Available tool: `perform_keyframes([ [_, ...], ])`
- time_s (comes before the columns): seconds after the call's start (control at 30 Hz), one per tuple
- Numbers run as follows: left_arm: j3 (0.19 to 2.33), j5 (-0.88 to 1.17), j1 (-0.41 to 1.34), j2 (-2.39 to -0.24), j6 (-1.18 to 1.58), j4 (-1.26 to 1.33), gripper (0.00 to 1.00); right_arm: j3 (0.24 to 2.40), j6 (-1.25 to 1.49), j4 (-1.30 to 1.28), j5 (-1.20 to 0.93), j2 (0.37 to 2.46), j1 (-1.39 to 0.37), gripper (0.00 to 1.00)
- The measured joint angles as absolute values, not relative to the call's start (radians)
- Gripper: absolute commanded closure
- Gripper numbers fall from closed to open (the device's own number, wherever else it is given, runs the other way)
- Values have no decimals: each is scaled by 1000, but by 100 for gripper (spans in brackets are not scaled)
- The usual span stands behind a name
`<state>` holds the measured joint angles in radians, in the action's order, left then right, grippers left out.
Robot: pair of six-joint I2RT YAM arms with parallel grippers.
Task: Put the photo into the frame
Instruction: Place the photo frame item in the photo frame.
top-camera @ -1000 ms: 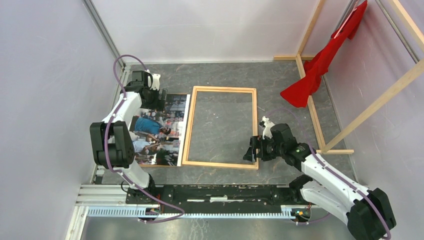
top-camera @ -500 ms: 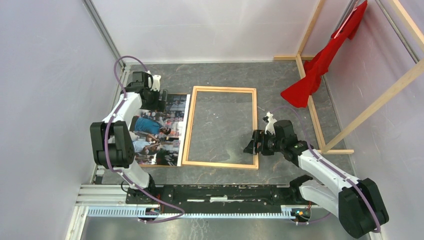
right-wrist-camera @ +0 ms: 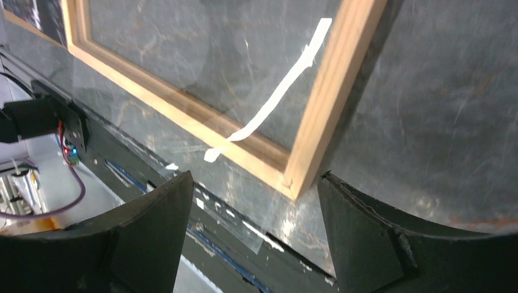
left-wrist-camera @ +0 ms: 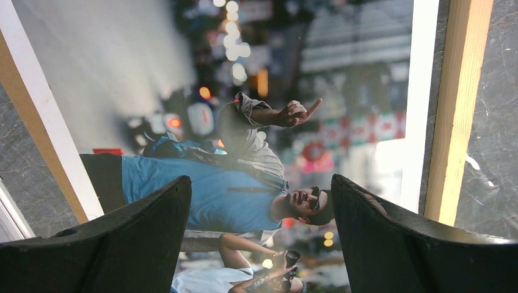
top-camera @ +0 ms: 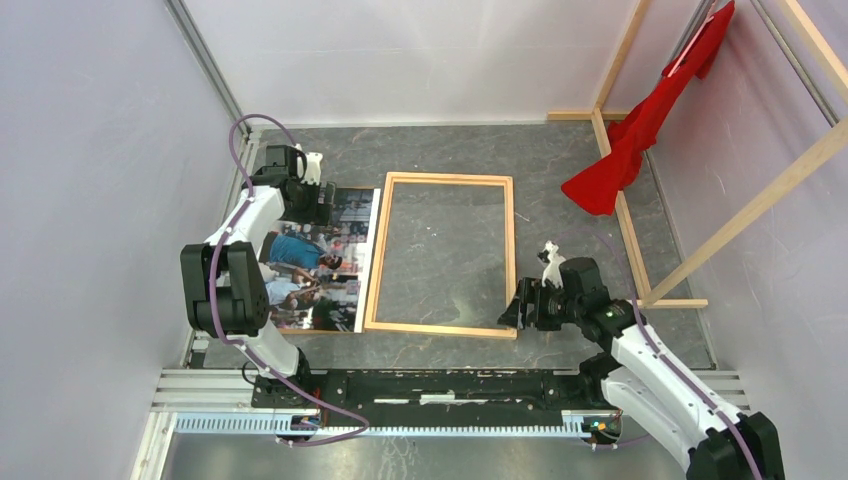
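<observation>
Grey marbled table (top-camera: pixel 450 150) | photo (top-camera: pixel 320 270) flat, face up, just beside the frame (top-camera: pixel 445 178) at its 9 o'clock side, long axes both 12–6 | left gripper (top-camera: pixel 320 202) over photo's 12 o'clock end, jaws apart, empty — nearer arm | right gripper (top-camera: pixel 512 312) at frame's 5 o'clock corner, jaws apart, empty | photo must travel toward 3 o'clock.

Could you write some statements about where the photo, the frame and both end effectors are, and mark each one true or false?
1. The photo lies inside the frame. False: it lies face up on the table, left of the frame.
2. The left end effector is open over the photo. True.
3. The right end effector grips the frame. False: it is open by the frame's near right corner.
4. A red cloth hangs on the wooden rack. True.
</observation>
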<state>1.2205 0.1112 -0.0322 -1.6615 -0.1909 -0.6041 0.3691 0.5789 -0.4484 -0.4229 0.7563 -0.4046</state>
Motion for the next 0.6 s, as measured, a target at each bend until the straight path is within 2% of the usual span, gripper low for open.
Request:
perform_keyframes([
  [0.37,1217,111,-19,-1662,-191,-603,11,230,657,-524,-569,651,-405,19],
  [0.6,1168,111,67,-1662,-191,-595,12,197,726,-475,-653,641,-405,19],
])
